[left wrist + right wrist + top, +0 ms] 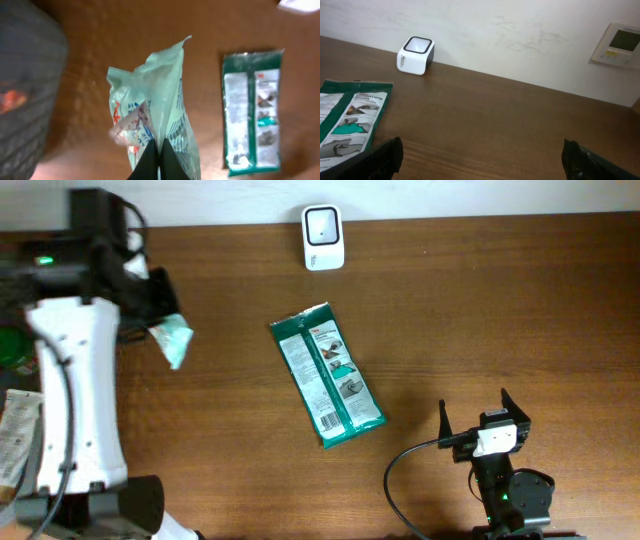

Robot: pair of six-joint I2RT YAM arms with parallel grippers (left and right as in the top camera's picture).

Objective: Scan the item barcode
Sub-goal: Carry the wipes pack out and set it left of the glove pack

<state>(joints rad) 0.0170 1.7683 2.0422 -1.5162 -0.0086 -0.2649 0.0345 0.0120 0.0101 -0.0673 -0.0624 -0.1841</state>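
Wooden table (500,300), green packet (327,375), illegible label (303,362)

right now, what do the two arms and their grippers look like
The left arm has a long white shell with black joints, a black cable running along it and a green light. The left gripper has slim black fingers. The right arm is black with a white block, a looping black cable, and a right gripper with pointed black fingers.

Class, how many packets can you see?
2: dark green packet flat on the table; pale packet pinched in the left hand. Others may hide at the left edge.
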